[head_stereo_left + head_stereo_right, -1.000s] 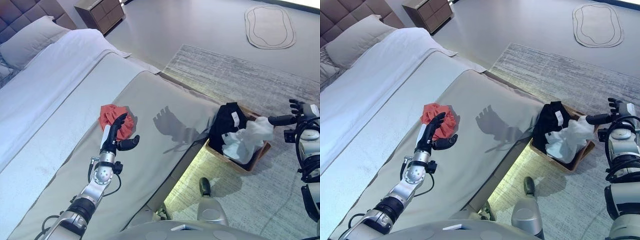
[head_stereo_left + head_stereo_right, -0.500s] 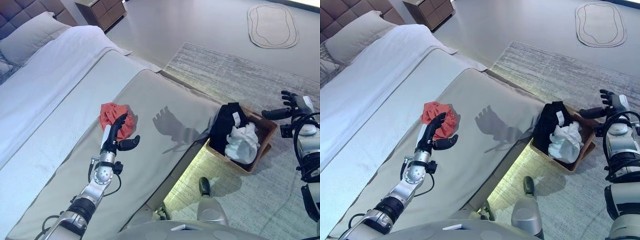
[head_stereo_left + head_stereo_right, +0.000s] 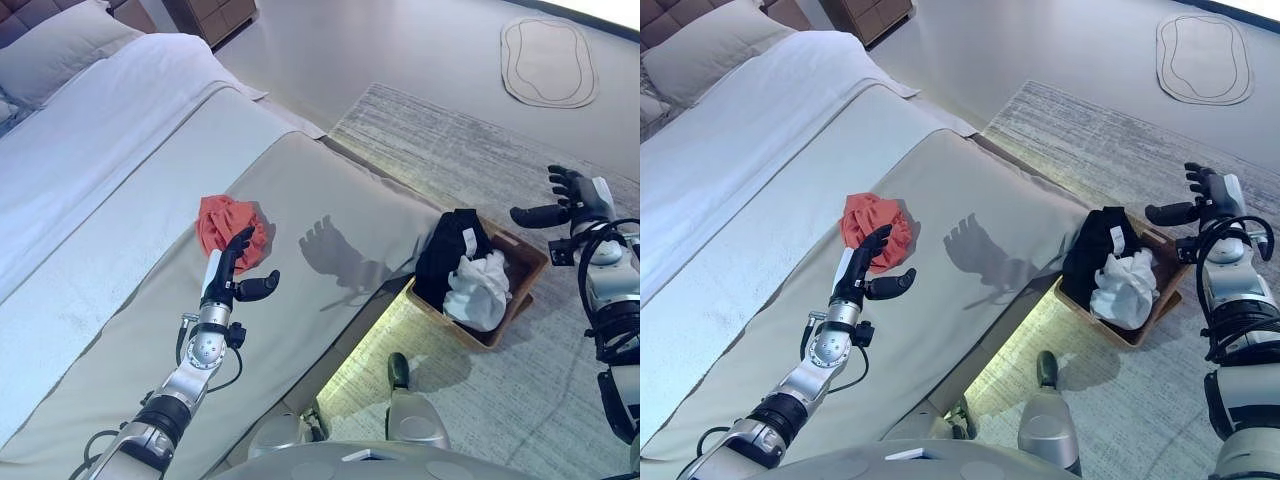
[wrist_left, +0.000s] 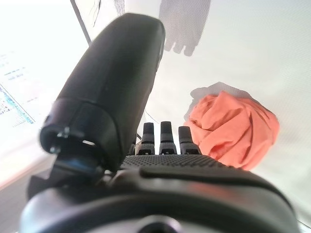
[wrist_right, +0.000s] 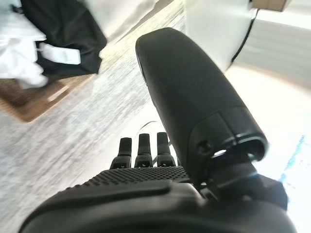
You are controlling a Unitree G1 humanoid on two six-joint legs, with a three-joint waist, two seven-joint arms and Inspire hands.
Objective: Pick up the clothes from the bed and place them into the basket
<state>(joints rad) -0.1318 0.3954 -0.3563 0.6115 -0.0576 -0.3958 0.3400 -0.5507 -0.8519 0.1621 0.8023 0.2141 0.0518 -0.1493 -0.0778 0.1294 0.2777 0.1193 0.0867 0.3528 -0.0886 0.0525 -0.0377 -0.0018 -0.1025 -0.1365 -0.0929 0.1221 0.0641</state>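
Observation:
A crumpled orange-red garment lies on the grey bed cover near the bed's middle; it also shows in the left wrist view. My left hand is open just in front of it, fingertips at its near edge. The brown basket stands on the rug beside the bed and holds a black garment and a white garment. My right hand is open and empty, raised to the right of the basket. The basket also shows in the right wrist view.
A grey patterned rug lies under the basket. White sheets and a pillow cover the bed's far side. A small oval mat lies on the floor far off. A wooden nightstand stands by the bed's head.
My right hand has let go of the white garment, which now lies in the basket, and has risen and moved farther off and slightly to the left. My left hand has stayed by the orange garment. The camera has shifted slightly.

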